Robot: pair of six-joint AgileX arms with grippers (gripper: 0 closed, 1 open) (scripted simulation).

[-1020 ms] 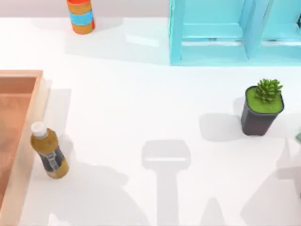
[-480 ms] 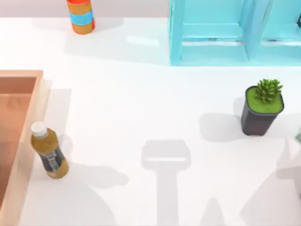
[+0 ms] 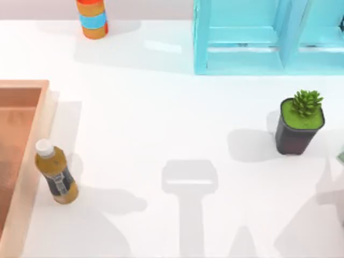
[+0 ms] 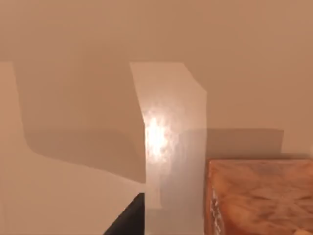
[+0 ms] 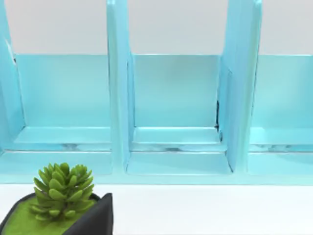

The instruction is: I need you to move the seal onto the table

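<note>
Seal (image 4: 261, 196) seen up close from the left wrist camera as an orange-brown, marbled block, cut off at the frame edge so that its top cannot be made out. Stands on a flat tan floor with a bright glare patch beside it; impossible to tell whether that floor is the wooden tray or the surface. Just beside it, a dark wedge (image 4: 128, 221) poking in from the frame edge, too cropped to identify. Impossible to tell whether the left pincer or the right pincer is apart or together. From above, the white surface (image 3: 161, 123) with the tray (image 3: 44, 107) at the left, sliced off by the frame, and an amber bottle (image 3: 56, 174) with a white cap standing upright beside the tray's wall. At the far side, a striped can (image 3: 92, 19) with its top cropped, and a light-blue shelf unit (image 3: 242, 37), also cropped. Near the right, a potted succulent (image 3: 299, 126), with a small greyish sliver (image 3: 341, 157) at the very edge, unreadable.
</note>
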